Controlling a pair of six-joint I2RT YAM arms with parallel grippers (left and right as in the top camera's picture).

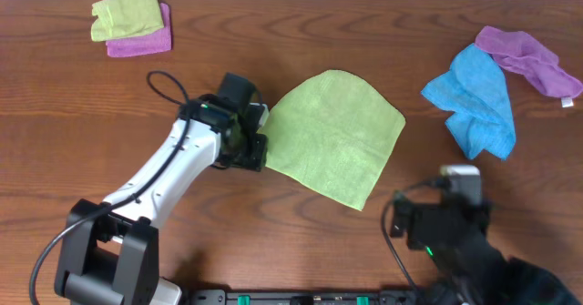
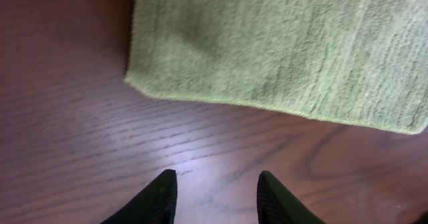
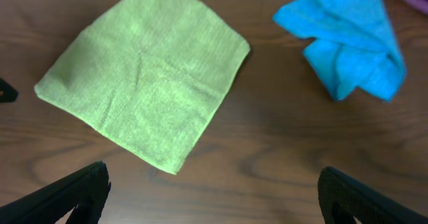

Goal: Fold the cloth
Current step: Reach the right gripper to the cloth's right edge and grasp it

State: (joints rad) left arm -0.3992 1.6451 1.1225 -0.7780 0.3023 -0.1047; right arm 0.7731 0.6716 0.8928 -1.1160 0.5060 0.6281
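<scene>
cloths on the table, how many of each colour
lime-green: 2, the cloth mid-table and a small folded green cloth at top left
purple: 2, the left purple cloth under that folded green one, the right purple cloth beside the blue
blue: 1, the blue cloth
total: 5

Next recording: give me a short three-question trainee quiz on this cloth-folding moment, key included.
1. True or false: the left end effector is shut on the central lime-green cloth.
2. The small folded green cloth lies on: A) a purple cloth; B) a white plate; C) a cardboard box.
3. How many cloths show in the overhead view?
Key: 1 false: it is open over bare wood, just short of the cloth's edge. 2 A. 3 five.
</scene>
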